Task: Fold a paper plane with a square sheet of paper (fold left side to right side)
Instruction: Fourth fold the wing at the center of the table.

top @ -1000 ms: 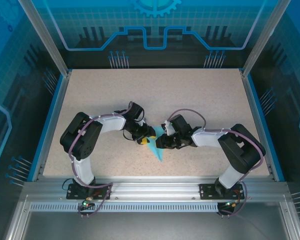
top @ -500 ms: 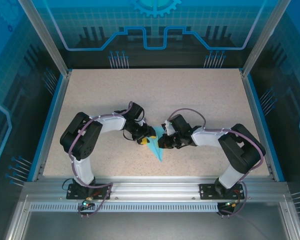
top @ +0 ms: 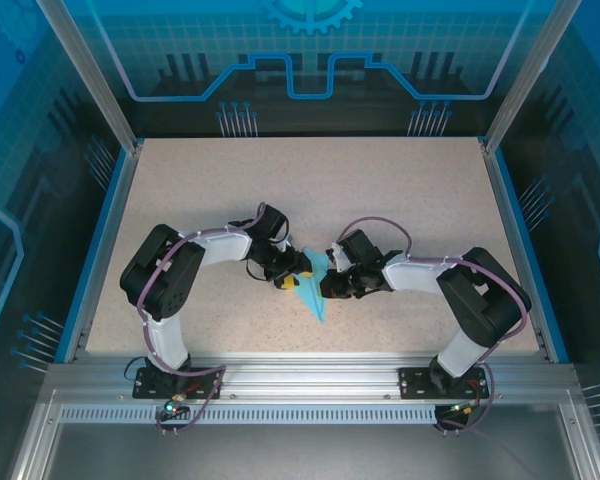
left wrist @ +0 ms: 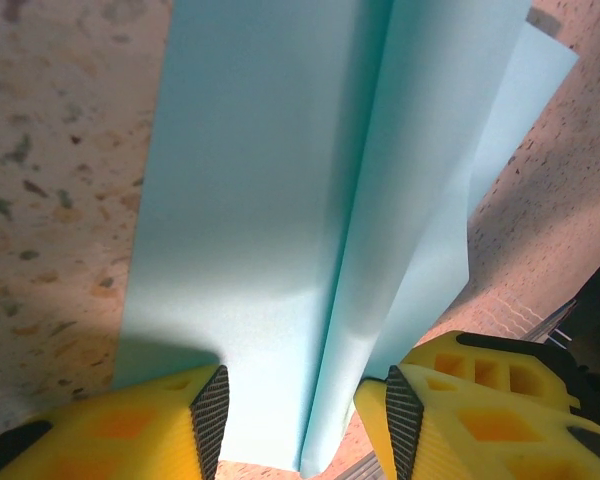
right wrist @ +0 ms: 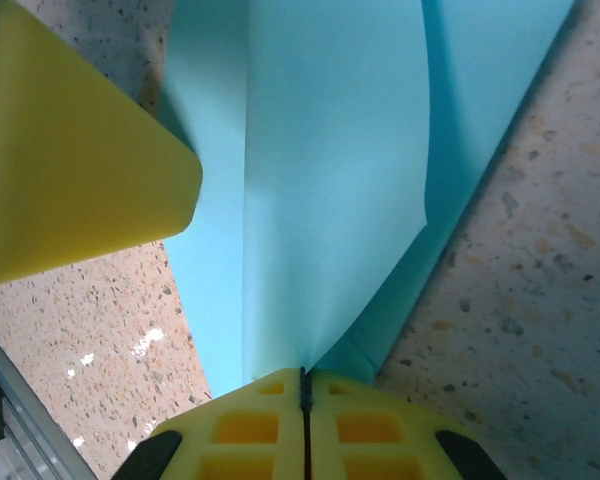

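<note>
right gripper (right wrist: 303, 382) pinches shut on a raised fold of the cyan paper plane (top: 311, 290); left gripper (left wrist: 298, 415) straddles its crease, jaws apart. it lies toward the middle of the near edge of the table (top: 380, 190). seemingly mid-fold; next, carry the flap across and press.

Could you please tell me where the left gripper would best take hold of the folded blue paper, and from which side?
Probably the raised centre crease of the folded paper, near its end, approached from the left: the left gripper's fingers stand apart on either side of that ridge, while the right gripper pinches the paper's right side.
</note>
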